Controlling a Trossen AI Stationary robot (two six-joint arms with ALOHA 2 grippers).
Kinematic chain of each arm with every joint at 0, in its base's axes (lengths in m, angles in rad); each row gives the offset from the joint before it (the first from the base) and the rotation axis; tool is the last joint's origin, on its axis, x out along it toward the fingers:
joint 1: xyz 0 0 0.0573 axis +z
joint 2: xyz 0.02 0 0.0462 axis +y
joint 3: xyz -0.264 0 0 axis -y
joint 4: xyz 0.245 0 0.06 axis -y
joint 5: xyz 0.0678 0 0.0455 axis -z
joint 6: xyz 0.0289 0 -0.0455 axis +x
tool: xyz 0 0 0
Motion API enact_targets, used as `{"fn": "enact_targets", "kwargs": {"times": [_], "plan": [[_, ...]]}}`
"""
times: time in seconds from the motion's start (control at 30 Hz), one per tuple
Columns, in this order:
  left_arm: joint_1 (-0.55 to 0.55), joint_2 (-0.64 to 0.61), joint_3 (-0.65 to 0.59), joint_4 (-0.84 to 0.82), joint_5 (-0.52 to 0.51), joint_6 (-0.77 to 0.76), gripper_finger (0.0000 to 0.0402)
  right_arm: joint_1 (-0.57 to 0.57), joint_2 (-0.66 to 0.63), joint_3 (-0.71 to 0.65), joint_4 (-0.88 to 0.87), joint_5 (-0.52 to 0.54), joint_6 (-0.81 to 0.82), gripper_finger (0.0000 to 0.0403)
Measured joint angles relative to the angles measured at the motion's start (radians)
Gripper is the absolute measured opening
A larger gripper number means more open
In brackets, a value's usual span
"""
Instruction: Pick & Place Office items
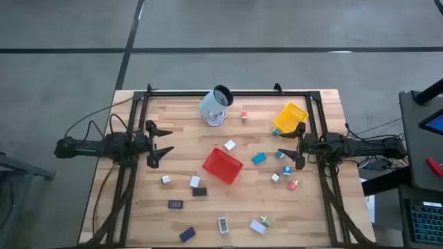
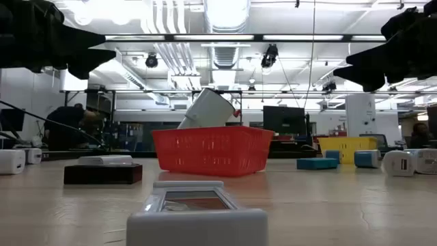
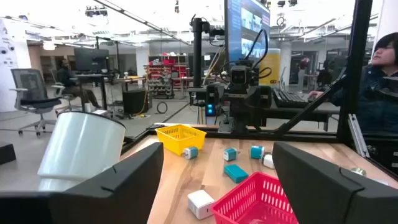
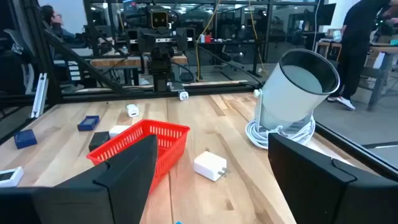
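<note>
Office items (image 1: 259, 158), small blocks and flat rectangles, lie scattered on the plank table (image 1: 187, 131) around the red mesh tray (image 1: 222, 166), apart from both the left gripper (image 1: 160, 143) and right gripper (image 1: 291, 143), each hovering wide and empty

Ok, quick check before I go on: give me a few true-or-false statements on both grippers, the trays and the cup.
1. Both the left gripper and right gripper are open and empty. True.
2. The red tray sits mid-table. True.
3. The yellow tray lies near the left arm. False: it is by the right gripper.
4. The cup stands inside the red tray. False: it leans near the far edge, apart from it.
</note>
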Motion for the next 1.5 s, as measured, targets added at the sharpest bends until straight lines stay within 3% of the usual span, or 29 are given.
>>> {"fn": "enact_targets", "kwargs": {"times": [1.5], "plan": [[0.0,0.0,0.0,0.012,-0.001,0.048,0.0307,0.0,-0.001,0.0,0.053,-0.008,0.067,0.0299]]}}
